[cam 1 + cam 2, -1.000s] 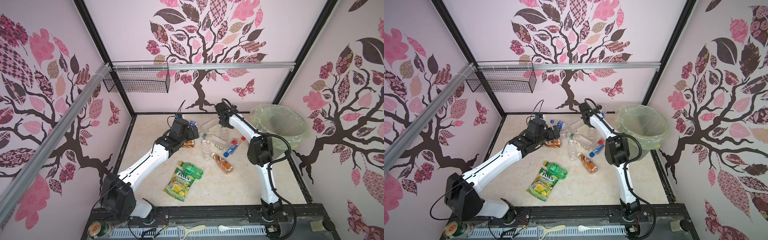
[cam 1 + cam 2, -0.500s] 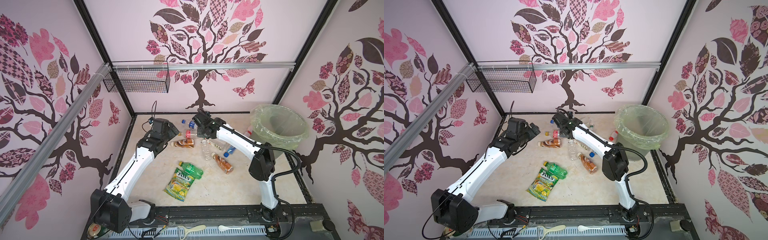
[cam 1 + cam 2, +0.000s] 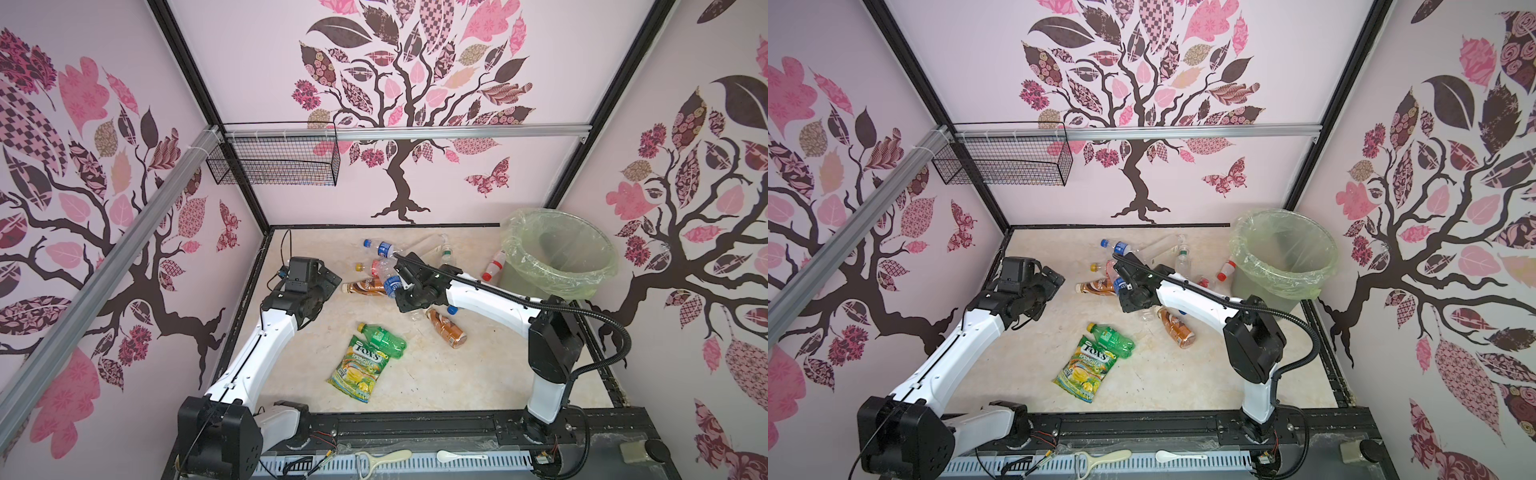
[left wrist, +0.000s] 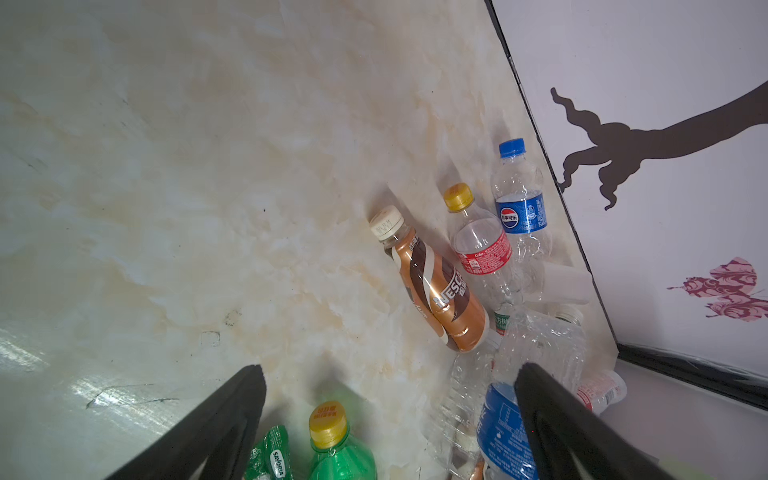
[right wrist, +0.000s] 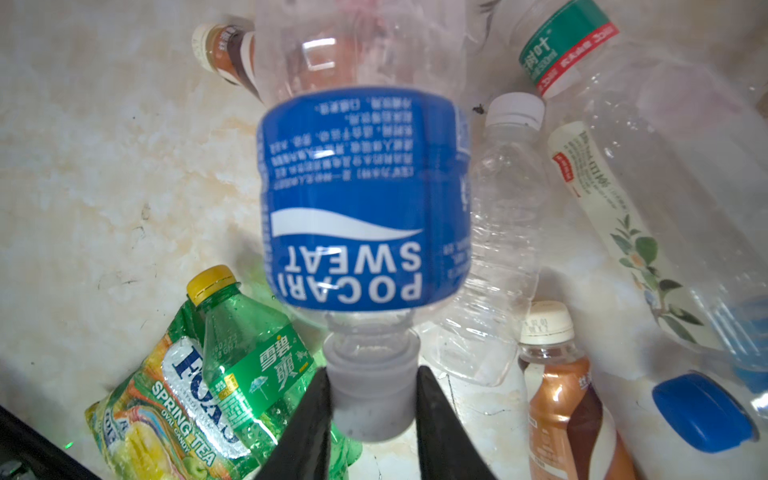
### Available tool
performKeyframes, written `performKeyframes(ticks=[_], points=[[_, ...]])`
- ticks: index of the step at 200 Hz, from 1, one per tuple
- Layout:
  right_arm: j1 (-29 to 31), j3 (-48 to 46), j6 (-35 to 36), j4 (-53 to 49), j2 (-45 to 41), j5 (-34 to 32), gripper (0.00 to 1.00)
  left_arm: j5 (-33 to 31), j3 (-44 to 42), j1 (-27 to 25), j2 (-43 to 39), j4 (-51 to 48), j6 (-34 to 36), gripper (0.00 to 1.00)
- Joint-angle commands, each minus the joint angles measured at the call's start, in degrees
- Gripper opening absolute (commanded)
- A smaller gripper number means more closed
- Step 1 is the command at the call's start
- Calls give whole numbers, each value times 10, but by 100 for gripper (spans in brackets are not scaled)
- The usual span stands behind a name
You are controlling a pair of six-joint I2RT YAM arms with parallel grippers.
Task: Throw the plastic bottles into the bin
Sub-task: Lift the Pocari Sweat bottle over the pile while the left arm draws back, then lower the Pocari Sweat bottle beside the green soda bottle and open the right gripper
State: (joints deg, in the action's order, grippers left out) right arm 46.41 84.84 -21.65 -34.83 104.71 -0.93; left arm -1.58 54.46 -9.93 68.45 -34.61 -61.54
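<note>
My right gripper [image 5: 372,386] is shut on the grey cap of a clear, blue-labelled Pocari Sweat bottle [image 5: 361,199]. It hangs above the pile in both top views [image 3: 390,282] [image 3: 1120,284]. My left gripper [image 4: 390,370] stands open and holds nothing, left of the pile [image 3: 328,282]. On the floor lie a green bottle [image 3: 382,338], two brown bottles [image 3: 365,286] [image 3: 446,328], a Pepsi bottle [image 4: 521,208], a red-labelled bottle [image 4: 478,241] and several clear ones. The bin [image 3: 598,274] with its pale green liner stands at the back right; nothing shows inside it.
A green-yellow Fox's candy bag [image 3: 361,368] lies against the green bottle. A black wire basket [image 3: 274,166] hangs on the back left rail. A red-capped bottle [image 3: 492,266] lies beside the bin. A peeler [image 3: 386,457] and a spoon [image 3: 457,456] rest on the front rail.
My right gripper swung from the back near the bin leftward and forward over the pile, still shut. My left arm drew back from the pile to the left, still open.
</note>
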Motion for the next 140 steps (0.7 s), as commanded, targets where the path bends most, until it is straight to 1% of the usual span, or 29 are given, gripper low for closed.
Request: performKeyframes(ticks=[1,27,55,124,140], points=[[4,-21,76,26,-50,28,14,21,-30,1,-15,7,-12,98],[11,-53,134,37,-63,32,14,24,-41,1,-23,8,-10,98],[23,-80,177,38,-68,28,14,22,-44,1,-27,6,-8,99],[34,-105,200,35,-48,-32,15,32,-46,0,-14,10,-1,98],[33,-102,201,35,-41,-33,19,36,-46,1,-10,10,-1,98]])
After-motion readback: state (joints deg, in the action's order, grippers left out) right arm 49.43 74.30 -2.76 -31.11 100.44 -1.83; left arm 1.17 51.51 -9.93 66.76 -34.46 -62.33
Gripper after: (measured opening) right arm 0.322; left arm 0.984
